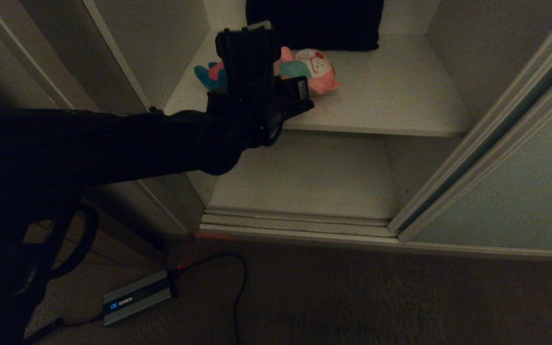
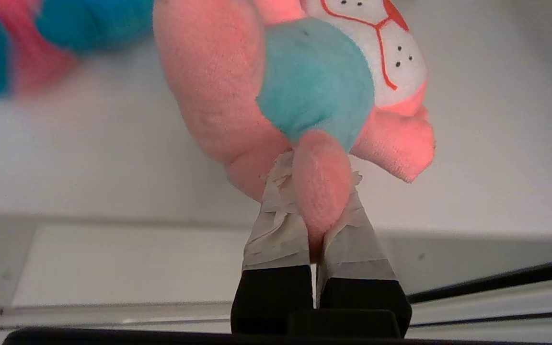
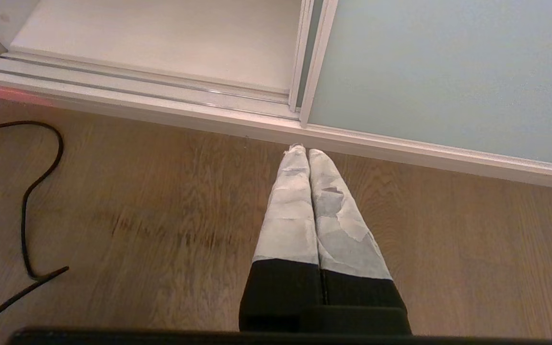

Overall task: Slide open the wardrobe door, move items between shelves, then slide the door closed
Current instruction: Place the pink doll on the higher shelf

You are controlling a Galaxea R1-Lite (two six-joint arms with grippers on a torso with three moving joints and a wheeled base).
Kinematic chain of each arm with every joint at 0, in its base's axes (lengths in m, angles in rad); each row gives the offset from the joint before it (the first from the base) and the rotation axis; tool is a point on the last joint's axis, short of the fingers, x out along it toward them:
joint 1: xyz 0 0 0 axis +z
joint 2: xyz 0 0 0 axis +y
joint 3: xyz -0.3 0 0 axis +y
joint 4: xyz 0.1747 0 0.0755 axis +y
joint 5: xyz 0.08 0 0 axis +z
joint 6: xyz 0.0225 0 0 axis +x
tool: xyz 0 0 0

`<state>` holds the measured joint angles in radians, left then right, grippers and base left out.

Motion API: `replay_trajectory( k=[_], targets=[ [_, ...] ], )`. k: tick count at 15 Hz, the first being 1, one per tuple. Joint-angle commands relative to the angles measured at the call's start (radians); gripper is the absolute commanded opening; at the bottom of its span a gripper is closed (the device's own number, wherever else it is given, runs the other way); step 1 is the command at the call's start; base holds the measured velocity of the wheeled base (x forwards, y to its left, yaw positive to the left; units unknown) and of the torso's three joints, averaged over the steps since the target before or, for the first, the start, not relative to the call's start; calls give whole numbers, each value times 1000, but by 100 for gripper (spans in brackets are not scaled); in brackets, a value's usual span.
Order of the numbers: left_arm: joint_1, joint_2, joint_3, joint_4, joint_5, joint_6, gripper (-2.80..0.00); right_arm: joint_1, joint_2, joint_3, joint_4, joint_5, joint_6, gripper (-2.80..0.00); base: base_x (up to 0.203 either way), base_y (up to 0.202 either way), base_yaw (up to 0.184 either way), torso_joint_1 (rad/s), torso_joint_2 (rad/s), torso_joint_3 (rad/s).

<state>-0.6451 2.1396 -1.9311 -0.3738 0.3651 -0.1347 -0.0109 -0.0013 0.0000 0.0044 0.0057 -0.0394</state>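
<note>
From the head view, the left arm (image 1: pixel 113 143) reaches in from the left and ends in front of the upper shelf (image 1: pixel 391 91), its gripper hidden behind the wrist there. The pink toy (image 1: pixel 316 69) sits toward the shelf's left half, long axis running roughly across the shelf, white face at the right end and turned outward. The blue toy (image 1: pixel 209 75) is just left of it, mostly covered by the wrist; whether the two touch is hard to say. A black cushion (image 1: pixel 314 24) stands at the back. The lower shelf (image 1: pixel 304 177) sits below, and the door (image 1: pixel 511 191) is slid to the right, leaving the opening clear. A small box (image 1: pixel 137 297) with a cable lies on the floor (image 1: pixel 352 297). The left wrist view adds what the head view hides: the left gripper (image 2: pixel 318 182) has its taped fingers (image 2: pixel 276 225) clamped on a small pink limb of the pink toy, whose teal outfit and white, red-lined face point toward the camera, with the blue toy blurred beside it. The right wrist view shows the right gripper (image 3: pixel 308 155), fingers pressed together and holding nothing, hanging above the wooden floor near the door's bottom track (image 3: pixel 161 91).
</note>
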Motion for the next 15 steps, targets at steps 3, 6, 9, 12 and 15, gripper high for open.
replay_trajectory(
  k=[3,6,9,12,15],
  targets=[
    [12,68,-7,-50,-15,17,-280,0,1,3,0,0,-1,-280,0,0,0,0,0,0],
    [26,77,-11,-99,-22,52,0,0,1,4,0,0,-1,-280,0,0,0,0,0,0],
    [47,82,-11,-143,-56,62,0,0,1,3,0,0,-1,-280,0,0,0,0,0,0],
    [48,53,-11,-190,-58,53,0,0,1,3,0,0,-1,-280,0,0,0,0,0,0],
    [44,-27,-11,-192,-60,53,0,0,1,3,0,0,-1,-280,0,0,0,0,0,0]
  ],
)
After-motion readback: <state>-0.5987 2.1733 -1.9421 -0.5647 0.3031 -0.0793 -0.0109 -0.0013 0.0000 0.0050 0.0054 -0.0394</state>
